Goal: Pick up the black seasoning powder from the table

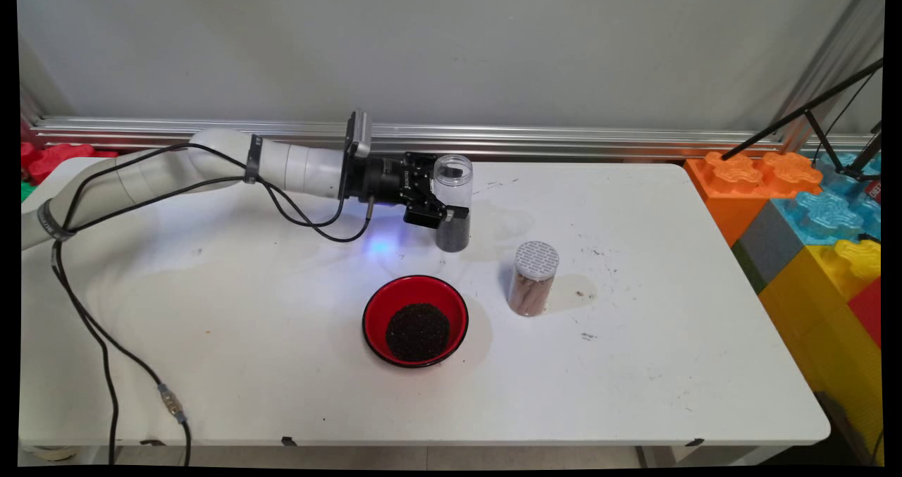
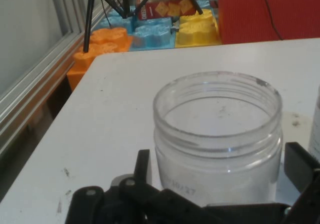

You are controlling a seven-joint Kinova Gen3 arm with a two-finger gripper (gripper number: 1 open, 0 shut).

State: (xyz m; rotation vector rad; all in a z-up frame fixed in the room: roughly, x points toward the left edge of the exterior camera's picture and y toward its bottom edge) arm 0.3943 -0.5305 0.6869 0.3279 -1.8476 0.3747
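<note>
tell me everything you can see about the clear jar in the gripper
The jar is a clear, plastic-looking cylinder with an open, lidless mouth and a ridged neck. Dark grains fill roughly its lower third; the upper part is empty. It stands upright near the table's far edge, behind the red bowl. The black gripper reaches in sideways and clamps it about mid-height, a finger on each side.

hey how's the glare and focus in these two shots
Main view: sharp, even light, soft shadow beside the lidded jar. Hand view: the open jar in the pincer is fairly crisp, with highlights along its rim; the toy blocks behind are soft.
</note>
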